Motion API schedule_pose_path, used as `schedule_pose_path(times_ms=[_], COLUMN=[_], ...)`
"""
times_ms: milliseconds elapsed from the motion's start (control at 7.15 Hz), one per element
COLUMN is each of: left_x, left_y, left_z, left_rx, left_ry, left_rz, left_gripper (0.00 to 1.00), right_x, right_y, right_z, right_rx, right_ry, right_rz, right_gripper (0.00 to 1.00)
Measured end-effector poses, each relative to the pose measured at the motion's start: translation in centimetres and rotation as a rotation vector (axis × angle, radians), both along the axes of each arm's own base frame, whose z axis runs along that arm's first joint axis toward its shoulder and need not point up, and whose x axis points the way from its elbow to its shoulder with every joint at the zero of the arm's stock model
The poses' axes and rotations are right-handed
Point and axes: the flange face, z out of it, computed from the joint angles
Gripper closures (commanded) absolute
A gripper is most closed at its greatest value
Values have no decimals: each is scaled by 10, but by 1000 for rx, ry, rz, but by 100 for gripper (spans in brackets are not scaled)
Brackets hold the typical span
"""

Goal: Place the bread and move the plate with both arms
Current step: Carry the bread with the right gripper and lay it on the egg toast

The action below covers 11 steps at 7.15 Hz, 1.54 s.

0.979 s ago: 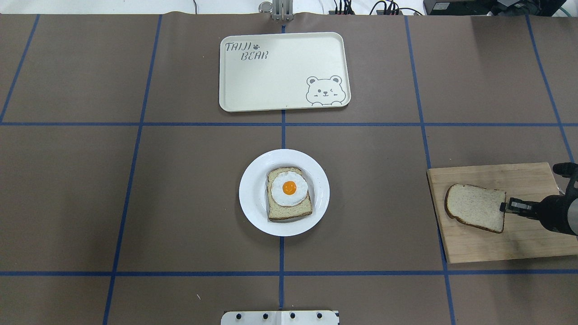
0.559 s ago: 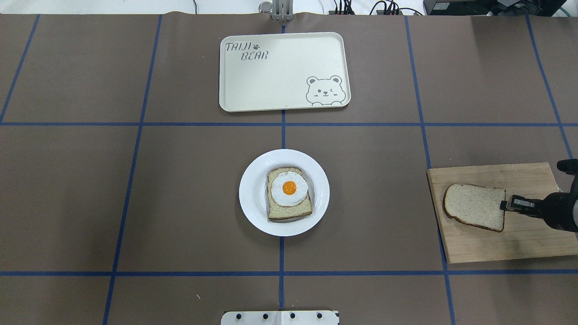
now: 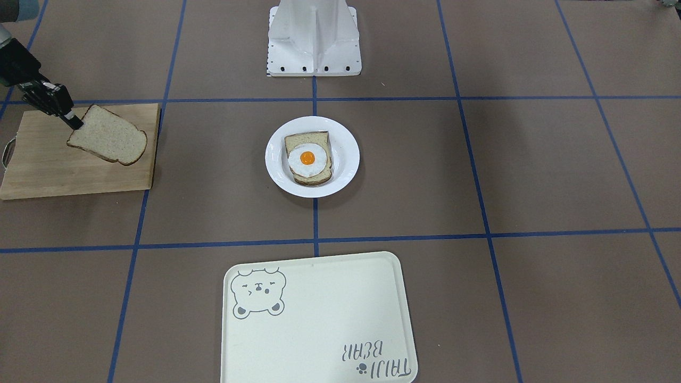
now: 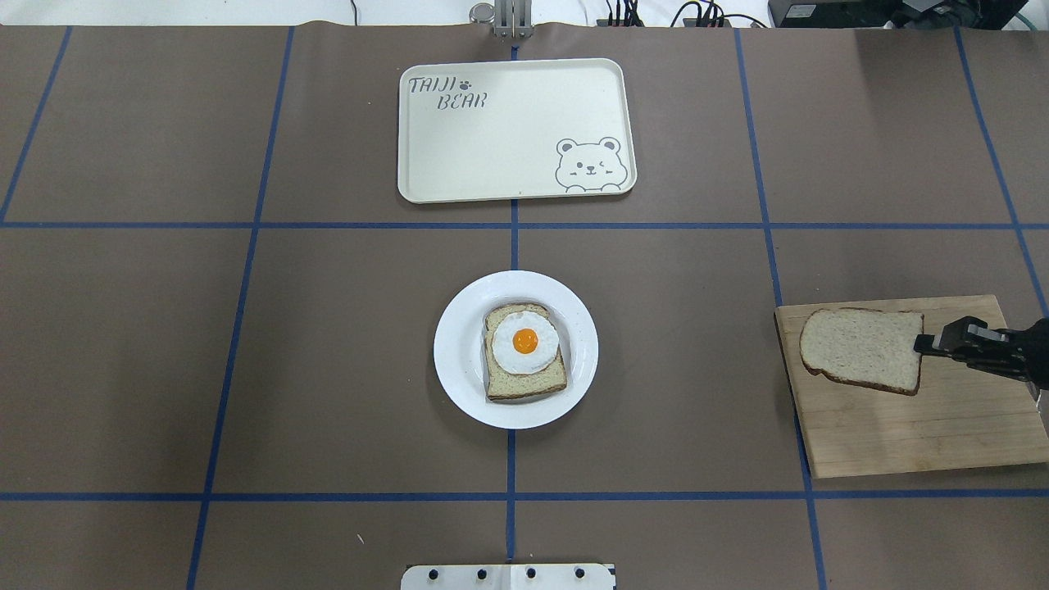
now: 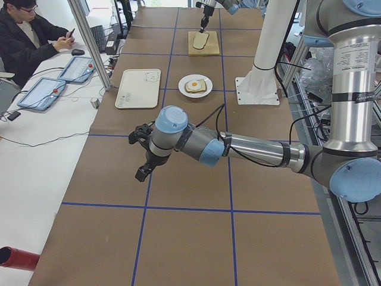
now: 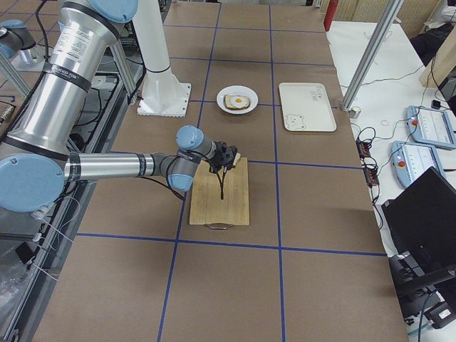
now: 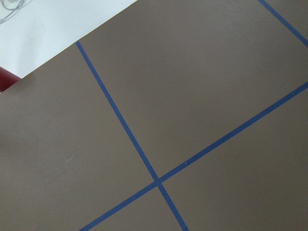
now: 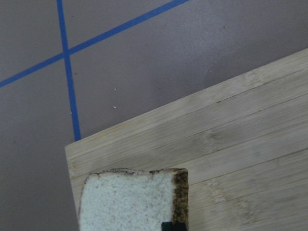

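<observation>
The plain bread slice [image 4: 860, 351] hangs lifted over the wooden cutting board [image 4: 901, 434] at the table's right. My right gripper [image 4: 921, 344] is shut on the slice's crust edge. The same grip shows in the front-facing view, gripper [image 3: 74, 123] on bread [image 3: 106, 137]. The right wrist view shows the slice's corner [image 8: 130, 199] above the board. The white plate [image 4: 459, 319] sits at the table's middle, holding the slice with a fried egg [image 4: 524, 342]. My left gripper [image 5: 141, 173] hovers over bare table at the far left, seen only from the side, so I cannot tell its state.
The cream bear-print tray [image 4: 492, 147] lies beyond the plate, toward the table's far edge. The robot's white base [image 3: 314, 42] stands at the near edge. An operator [image 5: 24, 36] sits at a side desk beyond the tray.
My right gripper has lifted the bread higher over the board, with only a small shift sideways. Plate and tray have not moved.
</observation>
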Motion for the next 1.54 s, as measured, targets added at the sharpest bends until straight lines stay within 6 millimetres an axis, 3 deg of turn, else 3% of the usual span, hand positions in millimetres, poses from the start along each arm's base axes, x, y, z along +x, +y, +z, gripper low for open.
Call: schedule_pose_path(times_ms=[280, 559, 699, 839, 979, 1119, 1399, 1538], left_x=[0, 0, 0, 0, 0, 1, 1, 1], left_y=[0, 0, 0, 0, 0, 0, 0, 0], left_z=[1, 1, 1, 2, 2, 2, 4, 5], left_rx=[-1, -4, -5, -7, -9, -13, -20, -24], left_ry=[0, 1, 2, 2, 3, 6, 8, 8], left_rz=[0, -2, -2, -3, -5, -8, -10, -10], left_gripper=[2, 2, 2, 2, 2, 2, 2, 2], right_x=[-15, -53, -87, -143, -198, -244, -318, -346], right_y=[-24, -53, -64, -69, -59, -42, -3, 14], right_z=[-48, -98, -132, -188, -237, -269, -310, -319], right_rx=[-43, -93, -130, -185, -234, -268, -333, -349], right_ry=[-139, -243, -253, -232, -191, -149, -73, -41], right_rz=[86, 189, 246, 326, 402, 466, 566, 594], right_gripper=[100, 100, 100, 100, 100, 100, 100, 100])
